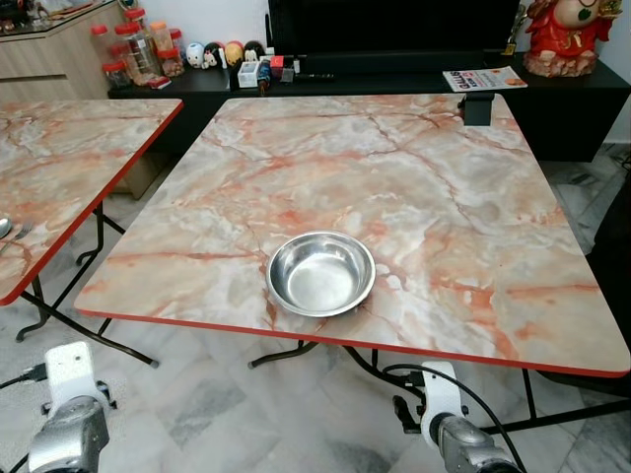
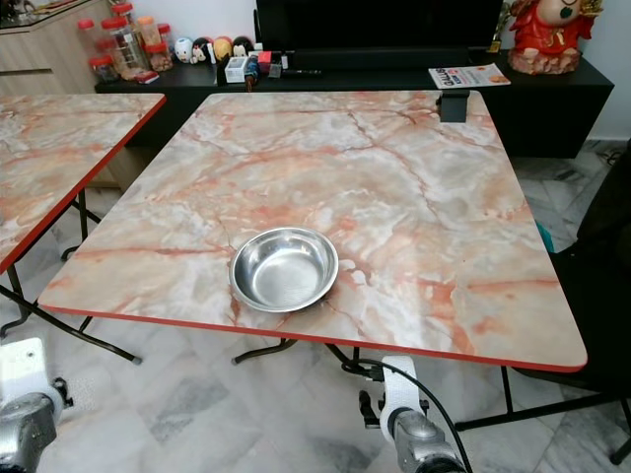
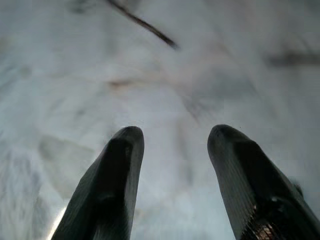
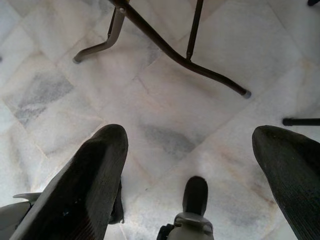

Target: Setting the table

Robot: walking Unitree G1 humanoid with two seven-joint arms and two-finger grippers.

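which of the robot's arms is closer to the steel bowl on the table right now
Right. The right arm hangs low just past the near table edge, slightly right of the steel bowl; the left arm hangs farther off, well to its left.

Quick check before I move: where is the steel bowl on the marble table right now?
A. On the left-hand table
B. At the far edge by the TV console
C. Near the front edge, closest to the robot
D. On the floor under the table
C: the steel bowl sits upright on the marble table, just inside its near red-trimmed edge, empty.
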